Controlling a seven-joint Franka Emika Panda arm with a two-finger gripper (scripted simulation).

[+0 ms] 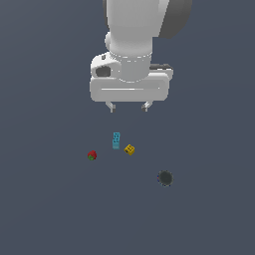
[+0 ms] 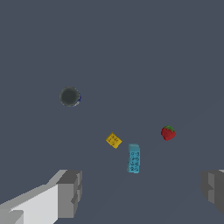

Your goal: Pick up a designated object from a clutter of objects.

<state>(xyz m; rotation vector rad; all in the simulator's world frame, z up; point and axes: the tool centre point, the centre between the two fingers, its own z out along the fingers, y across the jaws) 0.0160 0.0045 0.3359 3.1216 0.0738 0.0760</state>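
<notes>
So the white Panda gripper (image 1: 128, 106) is hanging above the flat dark grey-blue floor (image 1: 45, 209) with its two short fingers spread wide, nothing between them and nothing in its grasp. In the wrist view you can see the grey blocky fingertips (image 2: 70, 193) far apart at the two sides of the picture, with bare floor between them. The small cyan-blue oblong brick with dark dots on its face (image 1: 116, 140) is lying on the floor below the gripper, roughly under the gap between the fingers in the exterior view, and not touched by anything. It's lying flat, its long side running roughly away from the exterior camera. Just beside it on the exterior view's right is the little yellow dotted cube (image 1: 129, 149), turned at an angle, close but apart from the brick. On the exterior view's left, a bit further off, sits the small red strawberry-like thing with a green bit (image 1: 92, 155). Well apart from all three, toward the exterior view's right and nearer that camera, there's a dark round blob (image 1: 165, 178) on the floor; can't really tell what it is. All three small items show up in the wrist view too, brick (image 2: 134, 159) nearest the fingers.
</notes>
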